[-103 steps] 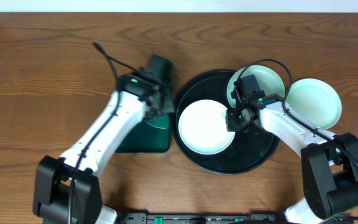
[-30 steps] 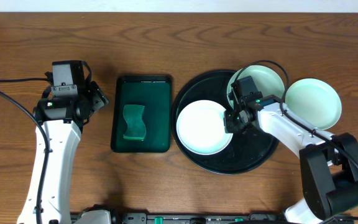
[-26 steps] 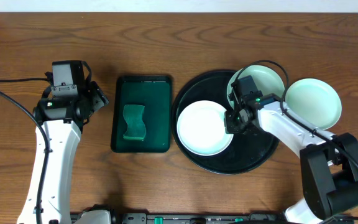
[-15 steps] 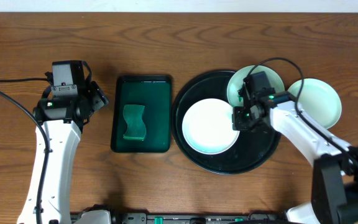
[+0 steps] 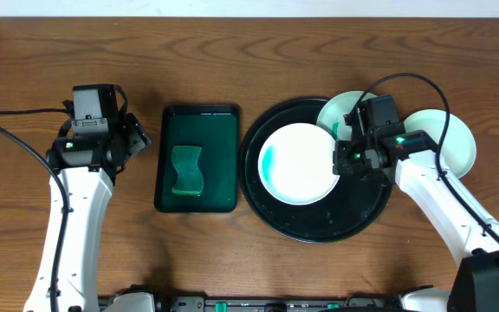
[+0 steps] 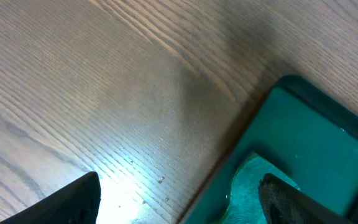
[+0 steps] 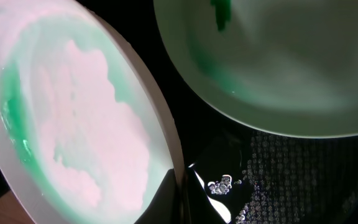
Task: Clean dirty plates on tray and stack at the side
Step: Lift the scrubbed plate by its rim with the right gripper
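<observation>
Your right claw (image 5: 340, 159) is clamped on the white plate (image 5: 297, 163) over the black tray (image 5: 319, 227). Your left claw (image 5: 135, 137) is wide apart beside the green tray (image 5: 219, 160).

Left end effector (image 5: 137, 137) spread wide, arm bent; right end effector (image 5: 339, 160) clamped on plate (image 5: 297, 166) rim.
</observation>
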Robot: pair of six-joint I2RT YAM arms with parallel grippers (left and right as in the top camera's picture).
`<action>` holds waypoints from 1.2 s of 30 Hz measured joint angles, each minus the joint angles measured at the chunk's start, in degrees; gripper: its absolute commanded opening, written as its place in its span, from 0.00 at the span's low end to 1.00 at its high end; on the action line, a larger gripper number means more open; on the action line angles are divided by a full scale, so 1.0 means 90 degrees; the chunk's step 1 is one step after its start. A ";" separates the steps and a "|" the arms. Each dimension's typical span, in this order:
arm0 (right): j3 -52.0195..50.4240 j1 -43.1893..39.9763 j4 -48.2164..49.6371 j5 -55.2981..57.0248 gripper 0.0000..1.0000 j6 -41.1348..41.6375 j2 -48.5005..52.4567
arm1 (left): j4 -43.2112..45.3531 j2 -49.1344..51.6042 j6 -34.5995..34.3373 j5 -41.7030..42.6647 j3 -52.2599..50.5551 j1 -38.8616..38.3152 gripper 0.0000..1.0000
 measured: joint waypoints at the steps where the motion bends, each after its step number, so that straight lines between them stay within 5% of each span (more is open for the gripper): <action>1: 0.0000 0.0000 0.0049 -0.0002 0.01 0.0000 0.0000 | 0.0000 0.0000 0.0000 0.0000 0.0000 -0.0002 0.82; 19: 0.0005 -0.0019 0.1379 -0.1200 0.01 0.0194 0.0000 | -0.0002 0.0000 0.0000 0.0000 0.0000 -0.0002 0.82; 36: 0.0010 -0.0561 0.0274 -0.2671 0.01 0.0925 0.0000 | -0.0002 0.0000 0.0000 0.0000 0.0000 -0.0002 0.82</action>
